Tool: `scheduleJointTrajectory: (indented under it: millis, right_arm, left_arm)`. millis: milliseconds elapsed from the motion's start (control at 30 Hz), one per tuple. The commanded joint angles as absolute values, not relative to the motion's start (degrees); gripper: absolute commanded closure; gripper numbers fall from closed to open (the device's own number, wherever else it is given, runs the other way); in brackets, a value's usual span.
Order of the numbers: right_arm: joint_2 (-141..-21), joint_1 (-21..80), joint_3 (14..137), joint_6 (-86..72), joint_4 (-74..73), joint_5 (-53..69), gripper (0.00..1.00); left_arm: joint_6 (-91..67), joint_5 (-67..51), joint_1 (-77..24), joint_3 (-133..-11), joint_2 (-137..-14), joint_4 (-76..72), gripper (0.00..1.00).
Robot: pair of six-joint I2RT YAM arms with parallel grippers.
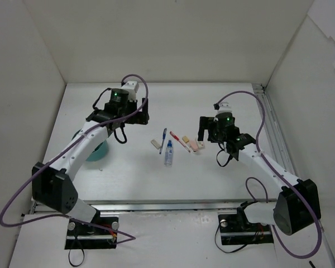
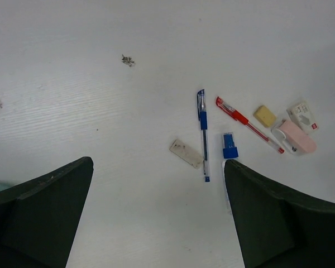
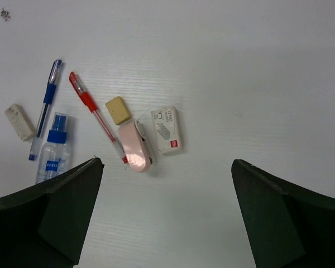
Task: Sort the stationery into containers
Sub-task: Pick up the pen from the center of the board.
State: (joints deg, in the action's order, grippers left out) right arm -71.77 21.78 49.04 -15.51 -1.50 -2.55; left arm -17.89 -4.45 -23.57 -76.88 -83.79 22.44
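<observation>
A teal cup (image 1: 99, 152) is seen at the left of the table (image 1: 156, 178), half hidden under the left arm. The left gripper (image 2: 158, 166) is held above the table with its jaws spread wide and nothing between them. In the left wrist view, a white eraser (image 2: 186, 153) and the tip of a blue pen (image 2: 202, 134) are framed just ahead of the gap, nearer the right-hand finger (image 2: 268, 218). The blue cap of a bottle (image 2: 230, 146) is seen right at that finger's tip, the body hidden behind it.

The stationery is laid out in a loose row at mid-table, well apart from the cup: white eraser, blue pen, bottle, a red pen (image 1: 180, 141), a tan eraser (image 1: 185, 137), a pink correction tape and a small white box (image 1: 200, 147) set against it.

At the right, the right gripper (image 3: 166, 163) is also shown with jaws parted and empty. From its wrist camera, the pink correction tape and the red pen's tip are seen just ahead of the gap, toward the left-hand finger (image 3: 50, 218), which covers the bottle's lower end.
</observation>
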Motion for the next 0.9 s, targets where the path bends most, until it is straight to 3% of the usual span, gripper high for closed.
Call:
scheduleJointTrajectory:
  millis: [0,267,567,867]
  right_arm:
    - [-71.11,21.45,52.12,-19.15,0.35,-10.54,0.02]
    - [-74.26,21.18,55.10,-23.11,-1.13,-11.51,0.02]
    - [-76.11,17.76,55.37,-29.97,-5.18,-15.03,0.02]
    - [-75.94,16.70,54.05,-29.62,-7.12,-17.49,0.02]
  left_arm:
    - [-13.63,-10.10,-23.47,-82.52,-91.65,22.06,0.00]
    - [-11.26,-15.56,-25.83,-96.93,-110.63,25.30,0.00]
    - [-10.72,2.25,-31.37,-104.32,-120.22,30.49,0.01]
    - [-10.81,8.27,-33.84,-107.84,-125.42,34.63,0.16]
